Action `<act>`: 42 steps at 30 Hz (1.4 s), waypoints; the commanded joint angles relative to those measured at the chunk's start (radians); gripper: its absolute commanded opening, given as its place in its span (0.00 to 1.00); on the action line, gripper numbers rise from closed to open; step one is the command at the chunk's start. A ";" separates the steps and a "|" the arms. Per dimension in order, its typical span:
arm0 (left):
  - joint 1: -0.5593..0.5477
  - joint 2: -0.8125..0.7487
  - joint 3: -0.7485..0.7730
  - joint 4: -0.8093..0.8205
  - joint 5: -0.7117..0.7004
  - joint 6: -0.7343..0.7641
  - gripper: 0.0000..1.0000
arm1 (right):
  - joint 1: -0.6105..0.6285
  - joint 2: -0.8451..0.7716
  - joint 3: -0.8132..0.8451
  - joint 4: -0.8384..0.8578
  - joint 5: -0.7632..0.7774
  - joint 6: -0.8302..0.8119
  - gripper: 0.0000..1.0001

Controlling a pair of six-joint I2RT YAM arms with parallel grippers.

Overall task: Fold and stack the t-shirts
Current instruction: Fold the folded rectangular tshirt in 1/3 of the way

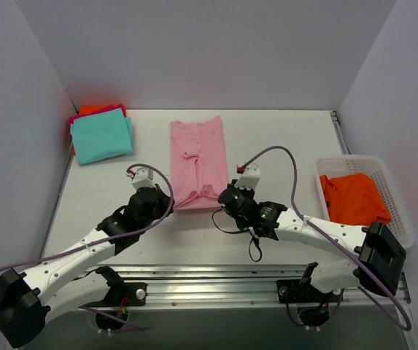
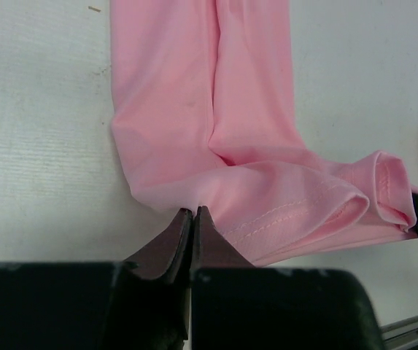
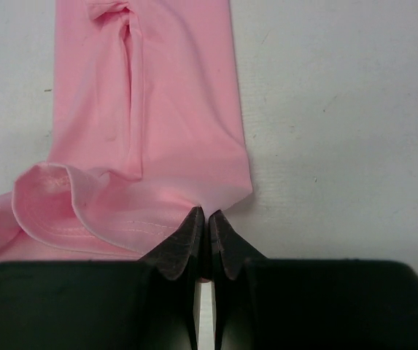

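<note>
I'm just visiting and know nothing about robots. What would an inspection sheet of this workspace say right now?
Surface: white table.
Job's things: pink shirt folded lengthwise at centre; teal shirt folded, far left; orange shirt in the basket.
Clutter: nothing seen.
Grippers: left gripper and right gripper each shut on the pink shirt's near hem.
Cables: purple cables loop above the table.
Surroundings: plain white walls.

The pink shirt [image 1: 198, 160] is soft, dull cloth with a stitched hem. The table [image 1: 281, 146] under it is white, dull and a bit rough. Right of the shirt, the basket [image 1: 349, 160] is white plastic mesh.
</note>
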 commanded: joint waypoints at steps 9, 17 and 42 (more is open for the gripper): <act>0.183 0.218 0.155 0.214 0.223 0.113 0.02 | -0.146 0.184 0.152 0.092 -0.025 -0.107 0.00; 0.281 0.415 0.238 0.323 0.334 0.142 0.02 | -0.226 0.327 0.252 0.120 -0.063 -0.132 0.00; 0.539 0.756 0.481 0.489 0.403 0.125 0.94 | -0.516 0.494 0.360 0.336 -0.186 -0.247 1.00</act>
